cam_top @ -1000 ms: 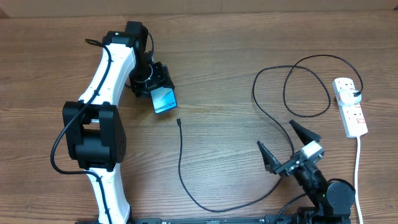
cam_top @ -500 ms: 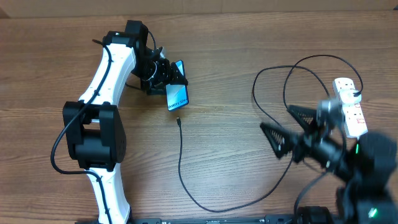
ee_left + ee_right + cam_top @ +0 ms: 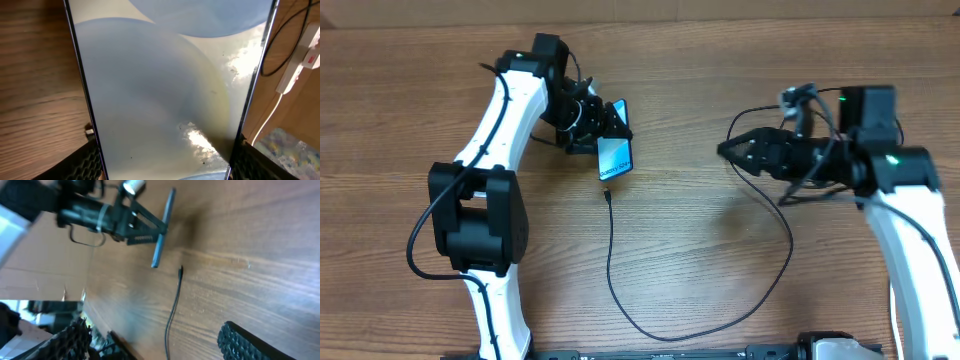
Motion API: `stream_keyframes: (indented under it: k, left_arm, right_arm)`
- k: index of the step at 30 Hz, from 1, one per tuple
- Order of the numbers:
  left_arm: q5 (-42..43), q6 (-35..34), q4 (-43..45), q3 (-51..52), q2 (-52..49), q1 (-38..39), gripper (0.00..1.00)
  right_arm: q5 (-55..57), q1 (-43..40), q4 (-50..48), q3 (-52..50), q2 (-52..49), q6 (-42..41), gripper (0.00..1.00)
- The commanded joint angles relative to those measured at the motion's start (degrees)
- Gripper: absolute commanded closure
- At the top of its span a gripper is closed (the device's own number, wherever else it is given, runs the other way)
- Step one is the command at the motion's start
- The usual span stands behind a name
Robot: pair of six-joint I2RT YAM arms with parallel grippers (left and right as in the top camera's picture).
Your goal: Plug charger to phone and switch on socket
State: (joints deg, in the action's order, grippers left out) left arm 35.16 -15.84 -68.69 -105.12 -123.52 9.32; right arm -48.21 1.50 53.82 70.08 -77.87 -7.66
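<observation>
One phone [image 3: 614, 157], one charger [image 3: 610, 262], two grippers.
The left gripper [image 3: 606, 128] clamps the tilted phone, whose lower end is close to the charger's tip lying on the counter [image 3: 700, 250]; the right gripper [image 3: 744, 152] hangs spread apart, empty.

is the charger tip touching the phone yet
Apart. The right wrist view shows a gap of bare table between the lower end of the phone and the charger tip.
</observation>
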Motion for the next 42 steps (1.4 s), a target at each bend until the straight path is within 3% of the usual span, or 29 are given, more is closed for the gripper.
stream_keyframes:
  k: [1, 6, 10, 23, 34, 39, 42]
  left_arm:
    - [2.4, 1.49, -0.37, -0.04, 1.81, 1.66, 0.35]
    - [2.4, 1.49, -1.38, -0.04, 1.81, 3.67, 0.35]
    - [2.47, 1.46, -1.6, -0.04, 1.81, 5.33, 0.35]
    - [3.43, 1.46, -1.36, -0.04, 1.81, 7.98, 0.35]
    - [3.43, 1.46, -1.03, -0.04, 1.81, 7.98, 0.35]
    - [3.43, 1.51, -1.01, -0.04, 1.81, 7.98, 0.35]
    - [3.43, 1.51, -1.01, -0.04, 1.81, 7.98, 0.35]
  right_arm:
    - [0.35, 4.2, -0.15, 1.11, -4.17, 0.44, 0.15]
    - [1.27, 8.72, -3.63, 1.11, -9.57, 0.37, 0.12]
    - [3.02, 11.02, -7.8, 1.09, -12.81, -3.76, 0.05]
    - [4.59, 18.43, -18.6, 0.68, -22.69, -13.79, 0.06]
    - [5.25, 21.68, -24.28, 0.68, -24.94, -17.09, 0.2]
    - [7.72, 21.7, -25.68, 0.63, -24.94, -21.05, 0.36]
    - [7.69, 21.99, -25.18, 0.31, -24.94, -21.05, 0.4]
